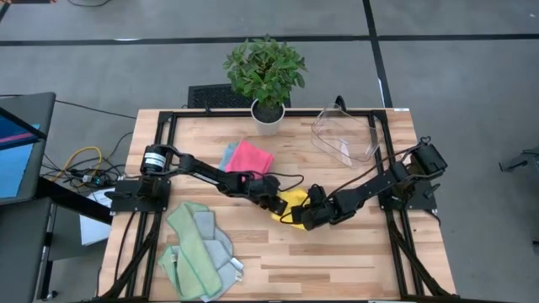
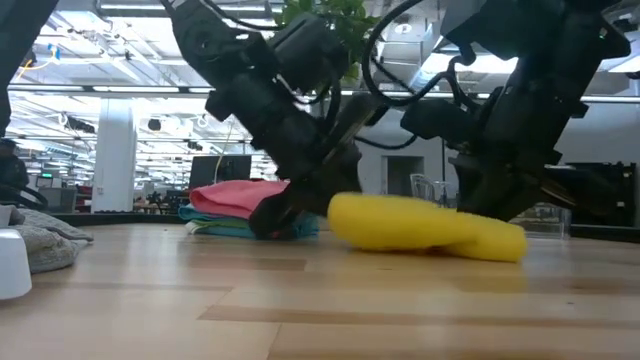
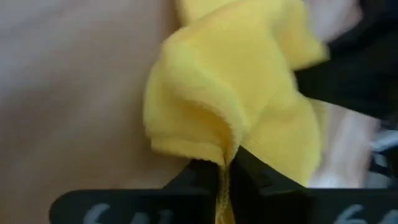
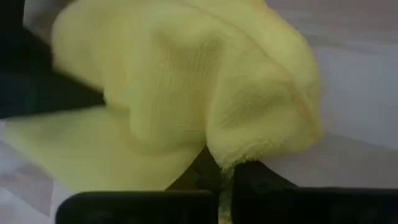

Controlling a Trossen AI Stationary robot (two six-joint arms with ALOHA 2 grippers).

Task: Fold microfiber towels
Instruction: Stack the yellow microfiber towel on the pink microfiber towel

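Note:
A yellow microfiber towel (image 1: 292, 204) lies bunched on the wooden table (image 1: 337, 261) at its middle, between my two grippers. My left gripper (image 1: 274, 204) stands at the towel's left side and is shut on it. My right gripper (image 1: 308, 216) stands at its right, near side and is shut on it too. A pink towel (image 1: 250, 157) lies folded on a teal one (image 1: 227, 155) farther back. Green and pale teal towels (image 1: 198, 248) lie heaped near the front left corner. My left gripper pinches an edge of the yellow towel (image 3: 225, 154) between its two fingers, slanting down from the table's left. The cloth bulges slack beyond the fingers and rests on the table. My right gripper pinches another edge of the same towel (image 4: 225, 163) between its two fingers, slanting down from the table's right. The towel lies slack in loose folds on the table.
A potted plant (image 1: 266, 77) stands at the table's far edge. A clear plastic bin (image 1: 345, 133) lies at the back right. A laptop (image 1: 17, 147) and cables sit off the table's left side. Bare wood lies toward the front right.

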